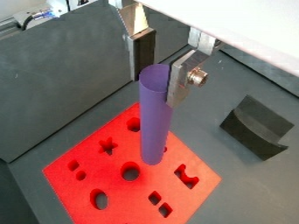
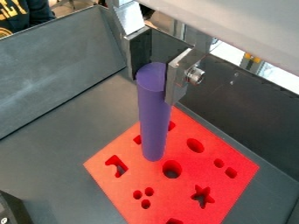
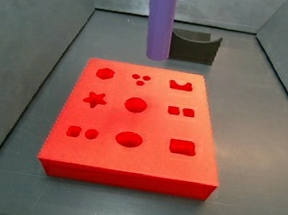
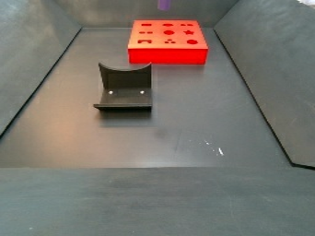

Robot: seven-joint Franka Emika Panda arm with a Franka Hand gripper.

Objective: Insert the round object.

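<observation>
- The gripper (image 1: 158, 70) shows in both wrist views (image 2: 156, 63); its flat silver fingers (image 1: 184, 77) are clamped on the top end of the purple rod (image 1: 155, 114), one plate pressed against each side of it.
- The rod hangs upright straight down from between the fingers, its rounded upper end (image 2: 151, 74) sitting level with the finger plates.
- In a side view only the lower length of the rod (image 3: 160, 19) shows, dropping in from above the picture; the gripper itself lies out of that frame.
- The rod's lower end is in the air, clear of the red block (image 1: 82, 162) beneath the gripper; I cannot tell exactly which hole it stands over.
- Below the gripper, the red block's upper face carries cut-outs of many shapes: a star (image 3: 94, 99), round holes (image 3: 135, 104), small squares (image 3: 182, 112) and a larger rectangle (image 3: 182, 146).
- In a wrist view a round hole (image 2: 172, 170) lies just beside the rod's lower tip.
- Farther from the gripper, on the dark floor past the block, stands the fixture (image 1: 258, 124), apart from the block (image 3: 193, 46).
- In a side view the fixture (image 4: 123, 88) is in the foreground and the red block (image 4: 170, 41) lies well behind it; only a bit of the rod's lower end shows there, at the top edge, and not the gripper.
</observation>
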